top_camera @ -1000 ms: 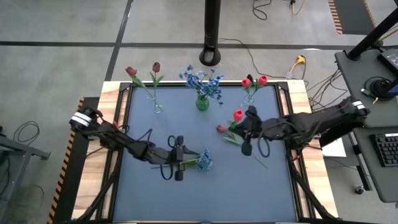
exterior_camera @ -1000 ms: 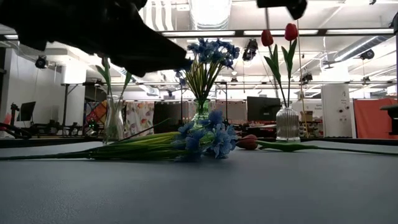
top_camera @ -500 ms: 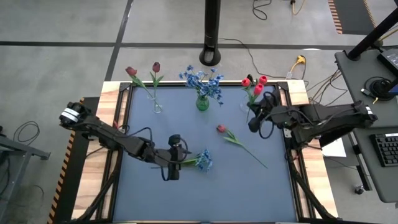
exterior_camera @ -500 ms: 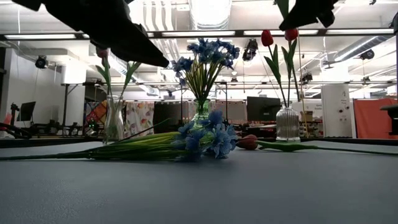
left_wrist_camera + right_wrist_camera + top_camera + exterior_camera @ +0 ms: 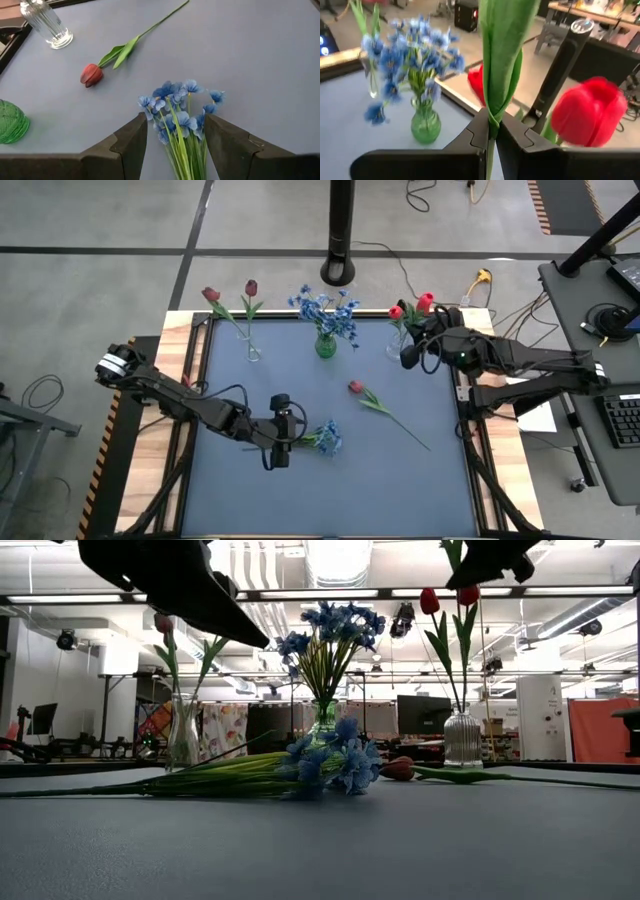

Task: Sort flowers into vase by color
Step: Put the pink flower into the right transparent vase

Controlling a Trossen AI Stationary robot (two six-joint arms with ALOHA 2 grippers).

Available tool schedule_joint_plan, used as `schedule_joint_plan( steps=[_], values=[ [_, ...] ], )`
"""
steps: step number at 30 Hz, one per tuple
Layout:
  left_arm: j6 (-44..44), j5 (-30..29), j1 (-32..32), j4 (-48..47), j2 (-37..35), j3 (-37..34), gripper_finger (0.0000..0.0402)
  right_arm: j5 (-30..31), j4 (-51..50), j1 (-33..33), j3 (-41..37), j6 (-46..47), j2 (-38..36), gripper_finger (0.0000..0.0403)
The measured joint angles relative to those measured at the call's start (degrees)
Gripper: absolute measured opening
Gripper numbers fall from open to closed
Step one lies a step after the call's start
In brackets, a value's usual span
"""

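My right gripper is shut on a red tulip's green stem, over the clear vase at the far right. That vase holds red tulips. My left gripper hangs open above a blue sprig, which lies flat on the mat; its fingers show on either side of the stems without touching them. Another red tulip lies on the mat at mid-table. A green vase holds blue flowers, and the far-left clear vase holds maroon tulips. My right gripper pinches the tulip's stem and wrapped leaf between its two fingers, which lie across the stem. The stem stands roughly upright and is lifted clear of the table. Its head lies beyond the wrist view's edge.
The three vases stand in a row along the far edge of the dark mat. A black post rises behind the table. Wooden borders flank the mat, and its near half lies bare.
My right gripper has carried the red tulip up and toward the far edge, from beside the lying tulip to the far-right vase, turning as it went. My left gripper has turned a little but stayed open above the blue sprig, which has stayed flat on the mat.
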Motion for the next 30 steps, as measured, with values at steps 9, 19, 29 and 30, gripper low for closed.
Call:
schedule_joint_plan(
  steps=[9, 19, 29, 30],
  values=[
    [0.18, -0.02, 0.00, -0.42, 0.02, -0.10, 0.0178, 0.03, 5.21, -5.16, 0.00, -6.79, 0.74, 0.0018],
    [0.45, -0.04, 0.00, -0.62, 0.04, -0.14, 0.0178, -0.04, 5.47, -11.69, 0.00, -9.06, 1.98, 0.0018],
    [0.46, -0.07, 0.00, -0.66, 0.07, -0.16, 0.0178, -0.61, 9.02, -12.98, -0.02, -9.03, 5.21, 0.0018],
    [0.46, -0.07, 0.00, -0.66, 0.07, -0.16, 0.0178, -0.63, 9.48, -12.98, -0.02, -9.05, 5.73, 0.0018]
  ],
)
